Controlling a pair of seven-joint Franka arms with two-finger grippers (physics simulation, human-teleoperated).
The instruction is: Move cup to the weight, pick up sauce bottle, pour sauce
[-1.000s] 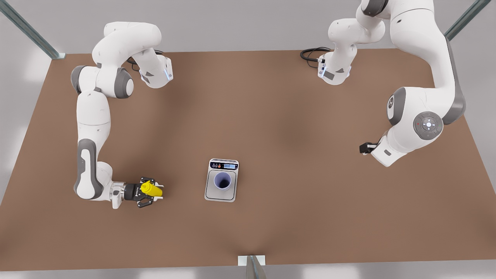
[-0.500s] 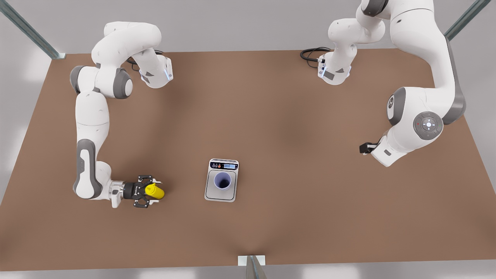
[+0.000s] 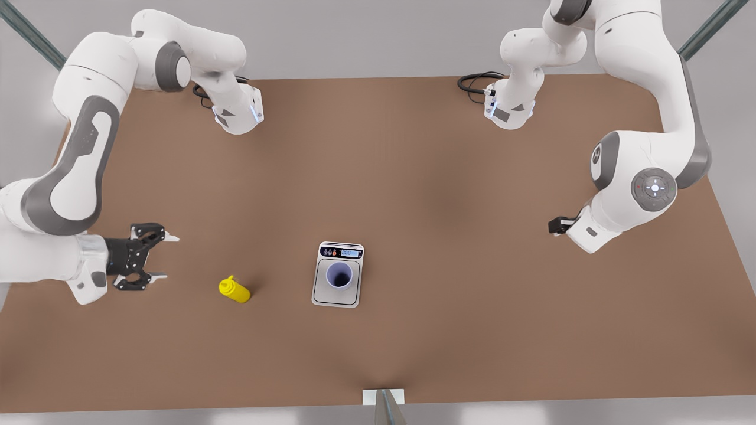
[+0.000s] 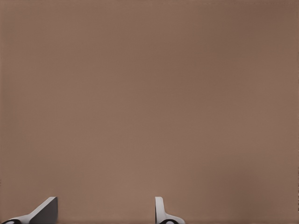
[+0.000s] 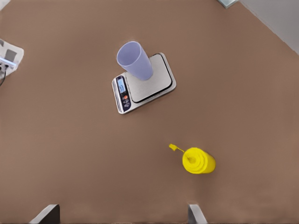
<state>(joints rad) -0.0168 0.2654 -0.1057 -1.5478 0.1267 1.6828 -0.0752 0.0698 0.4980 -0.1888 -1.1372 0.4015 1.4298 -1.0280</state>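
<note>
The bottle (image 3: 234, 290) stands toward the table's (image 3: 413, 177) near edge, just beside the scale (image 3: 338, 274) carrying the cup (image 3: 339, 275). Nearer the front view's left edge, the right gripper (image 3: 158, 256) hangs wide open — empty. Farther back, the left gripper (image 4: 106, 210) waits, open, over bare tabletop.

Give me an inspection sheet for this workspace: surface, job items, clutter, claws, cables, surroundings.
Surface: brown table, bare apart from the job's things.
Job's things: cup stands on the weight; sauce bottle is on the table towards the front view's left of the weight, held by nothing.
Clutter: nothing seen.
Claws: right claw open, apart from the sauce bottle; left claw open above bare table, waiting.
Cables: black cable by an arm base at the far edge.
Surroundings: metal struts at the far corners, grey backdrop.
</note>
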